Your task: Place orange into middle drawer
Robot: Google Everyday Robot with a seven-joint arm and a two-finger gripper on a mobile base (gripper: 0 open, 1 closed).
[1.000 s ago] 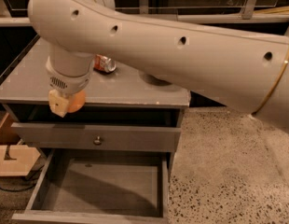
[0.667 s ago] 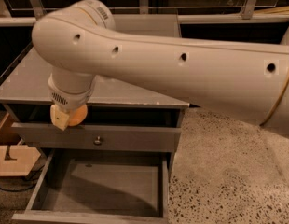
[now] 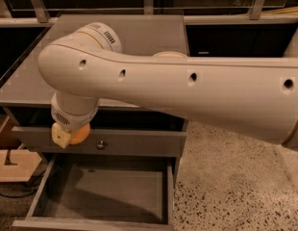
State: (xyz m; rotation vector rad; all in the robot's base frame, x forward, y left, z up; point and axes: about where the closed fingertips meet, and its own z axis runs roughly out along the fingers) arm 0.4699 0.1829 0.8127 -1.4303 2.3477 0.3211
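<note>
My gripper (image 3: 68, 134) hangs under the thick white arm, in front of the closed grey drawer front with a small round knob (image 3: 101, 144). It is shut on the orange (image 3: 82, 134), which shows as a small round orange fruit beside the cream fingertip (image 3: 61, 136). The middle drawer (image 3: 115, 194) is pulled open below, a wide shallow grey box with a bare floor. The orange is held above the drawer's back left part, well clear of the floor.
The grey cabinet top (image 3: 139, 32) lies behind the arm. A pale rounded rim (image 3: 170, 55) peeks over the arm there. A light wooden object (image 3: 14, 165) stands on the floor to the left. Speckled floor (image 3: 235, 186) lies to the right.
The gripper with the orange has come down and forward, from the cabinet top's front edge to in front of the knobbed drawer front. The arm now hides the red can.
</note>
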